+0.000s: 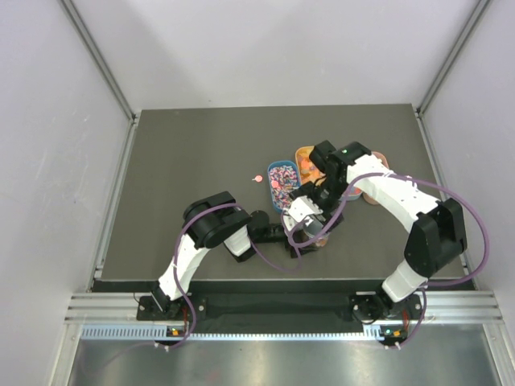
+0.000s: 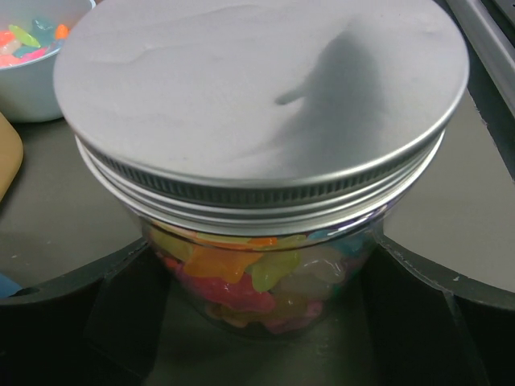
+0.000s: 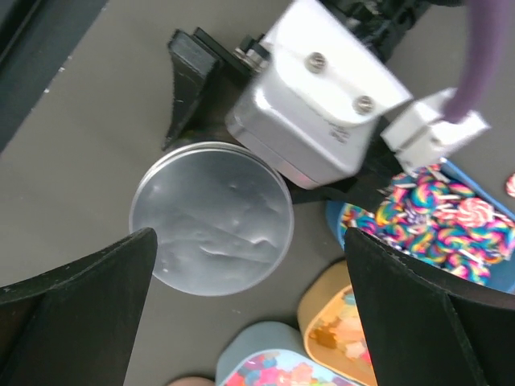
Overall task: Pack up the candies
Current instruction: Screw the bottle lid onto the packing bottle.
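- Top external view: the dark table (image 1: 193,153) carries everything. The left arm (image 1: 211,225) and right arm (image 1: 402,201) meet over its middle and hide most of what sits beneath them.
- Left gripper (image 2: 261,269): its black fingers (image 2: 64,322) pinch the glass sides of the jar (image 2: 354,257). Their outer parts run off the left wrist view.
- Right gripper (image 3: 249,241): spread wide above the metal lid (image 3: 211,217), touching nothing.
- The lid sits on the jar and covers its mouth.
- The blue tray (image 3: 487,277), orange tray (image 3: 310,305) and pale blue tray (image 3: 249,346) are all cut off by the frame edge or a finger.
- Candies (image 2: 241,277): packed in the jar and blurred through the glass, with more heaped in the trays. A stray sweet (image 1: 257,178) lies on the table left of the blue tray.
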`<state>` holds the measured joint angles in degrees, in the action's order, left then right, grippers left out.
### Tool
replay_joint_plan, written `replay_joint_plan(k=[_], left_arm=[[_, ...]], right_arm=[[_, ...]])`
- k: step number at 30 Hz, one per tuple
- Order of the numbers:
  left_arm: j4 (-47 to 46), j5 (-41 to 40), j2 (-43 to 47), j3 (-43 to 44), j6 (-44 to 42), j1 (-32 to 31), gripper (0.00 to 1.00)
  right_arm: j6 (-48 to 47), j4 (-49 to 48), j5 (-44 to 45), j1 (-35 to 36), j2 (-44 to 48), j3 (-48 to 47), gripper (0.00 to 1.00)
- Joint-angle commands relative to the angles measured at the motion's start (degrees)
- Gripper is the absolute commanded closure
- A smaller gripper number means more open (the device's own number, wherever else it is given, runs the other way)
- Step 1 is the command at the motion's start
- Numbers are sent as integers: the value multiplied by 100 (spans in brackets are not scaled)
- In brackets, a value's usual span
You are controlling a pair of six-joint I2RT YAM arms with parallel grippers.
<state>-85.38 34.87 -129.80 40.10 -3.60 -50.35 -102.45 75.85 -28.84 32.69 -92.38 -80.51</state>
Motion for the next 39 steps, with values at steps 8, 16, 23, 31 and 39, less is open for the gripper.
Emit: replay_joint_plan(k=[8, 16, 23, 31, 39], left_arm=[[-769, -560, -617, -239, -537, 122, 100], [-769, -560, -626, -230, -528, 122, 100], [-769, -561, -626, -248, -519, 122, 100], [-778, -561, -617, -248, -511, 122, 100], [-778, -578, -643, -195, -511, 130, 100]], right_arm=[[94, 852, -210, -26, 273, 405, 0], [112, 870, -60, -26, 10, 317, 0], [129, 861, 80, -17, -166, 334, 0], [401, 861, 133, -17, -395, 176, 5], [1376, 861, -7, 1, -632, -122, 20]])
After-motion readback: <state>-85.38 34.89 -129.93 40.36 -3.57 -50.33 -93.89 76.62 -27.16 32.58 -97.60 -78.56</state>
